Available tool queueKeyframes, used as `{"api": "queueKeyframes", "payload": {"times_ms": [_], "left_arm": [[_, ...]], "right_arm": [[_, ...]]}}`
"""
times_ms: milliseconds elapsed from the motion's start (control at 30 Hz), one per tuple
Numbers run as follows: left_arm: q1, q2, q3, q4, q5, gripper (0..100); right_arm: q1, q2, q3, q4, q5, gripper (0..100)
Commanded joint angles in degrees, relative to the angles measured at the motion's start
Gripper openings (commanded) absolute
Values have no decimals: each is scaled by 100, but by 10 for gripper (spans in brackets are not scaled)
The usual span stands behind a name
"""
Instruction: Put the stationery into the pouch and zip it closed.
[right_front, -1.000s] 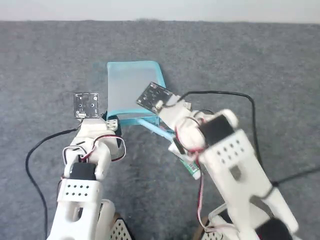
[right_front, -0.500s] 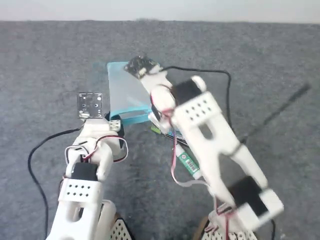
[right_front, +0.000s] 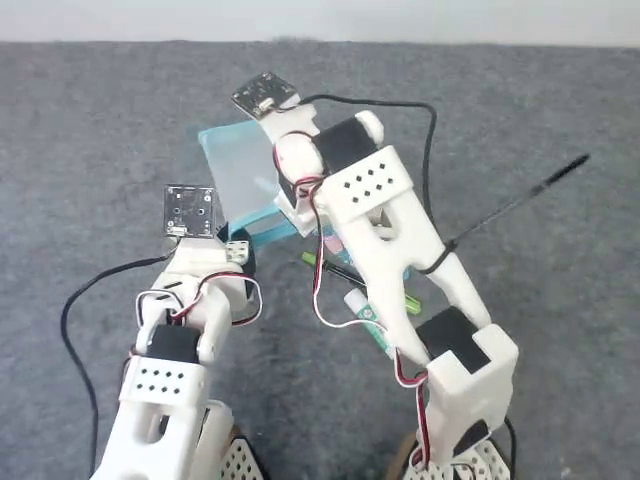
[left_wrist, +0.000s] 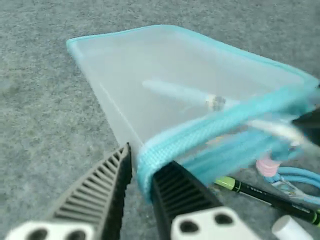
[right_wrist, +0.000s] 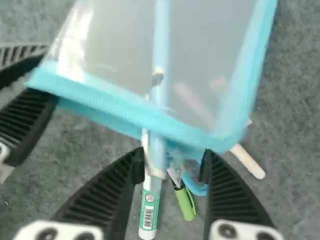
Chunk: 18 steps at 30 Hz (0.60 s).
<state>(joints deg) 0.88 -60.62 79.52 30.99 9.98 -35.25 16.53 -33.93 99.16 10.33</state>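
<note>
A translucent pouch (right_front: 235, 175) with a teal zipper edge lies on the grey carpet. My left gripper (left_wrist: 144, 165) is shut on the near corner of the zipper edge (left_wrist: 210, 130). In the high view the left gripper (right_front: 235, 250) sits at the pouch's near left corner. The right arm (right_front: 360, 190) stretches over the mouth of the pouch (right_wrist: 200, 60). A light blue pen (right_wrist: 159, 110) runs through the opening, its front part inside. The pen (left_wrist: 175, 92) shows through the wall. My right gripper (right_wrist: 171, 155) straddles the pen's rear end, open, jaws wider than the pen.
Loose stationery lies on the carpet just outside the mouth: a green-tipped black marker (right_front: 330, 268), a white tube with a green label (right_front: 370, 320), a white stick (right_wrist: 247, 160) and a pink piece (left_wrist: 267, 167). Black cables (right_front: 410, 110) trail off the arms.
The right arm has swung forward over the pouch, pushing the blue pen further in through the opening. The left gripper has held its place on the zipper edge.
</note>
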Motion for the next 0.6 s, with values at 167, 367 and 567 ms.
{"api": "queueKeyframes", "payload": {"times_ms": [167, 367, 567], "left_arm": [[-281, -185, -92, -176, -35, 13], [-879, -202, -180, -202, 141, 13], [-149, -167, -75, -220, -202, 13]], "right_arm": [[347, -963, -334, 338, 325, 191], [1130, -1165, 466, 259, 589, 191], [1710, -1191, 1969, -760, 668, 191]]}}
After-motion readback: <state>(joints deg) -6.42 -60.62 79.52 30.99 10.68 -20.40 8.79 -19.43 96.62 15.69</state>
